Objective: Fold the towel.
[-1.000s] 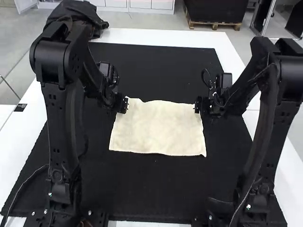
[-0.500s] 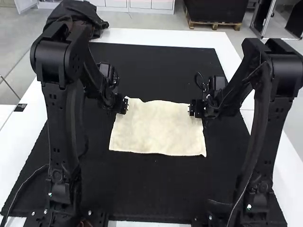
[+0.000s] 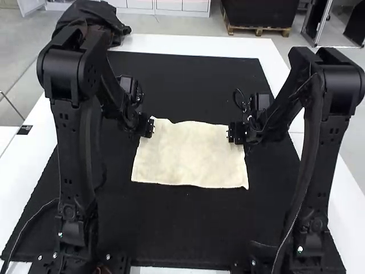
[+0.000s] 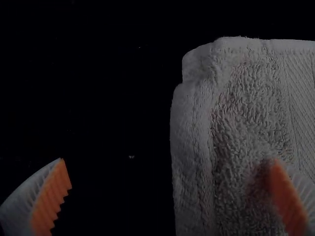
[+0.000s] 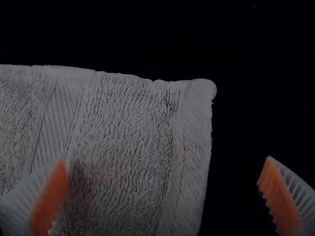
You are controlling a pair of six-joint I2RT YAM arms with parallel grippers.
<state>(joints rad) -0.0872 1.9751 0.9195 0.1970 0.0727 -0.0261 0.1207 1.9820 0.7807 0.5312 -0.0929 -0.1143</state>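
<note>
The cream towel (image 3: pixel 191 155) lies spread as a flat rectangle. At its far left corner is my left gripper (image 3: pixel 151 127); at the far right corner is my right gripper (image 3: pixel 231 133). In the left wrist view the left gripper (image 4: pixel 170 189) stands open, one finger over the towel (image 4: pixel 246 123) and the other beyond its side edge. The right wrist view has the right gripper (image 5: pixel 162 189) open too, its fingers on either side of the edge of the towel (image 5: pixel 128 128).
A black mat (image 3: pixel 171 228) covers most of the white table (image 3: pixel 199 44). Dark fabric (image 3: pixel 94 20) is heaped at the table's far left. Both arms stand upright along the mat's left and right parts.
My right gripper has moved slightly left, still at the towel's far right corner. The left arm and the towel have stayed put.
</note>
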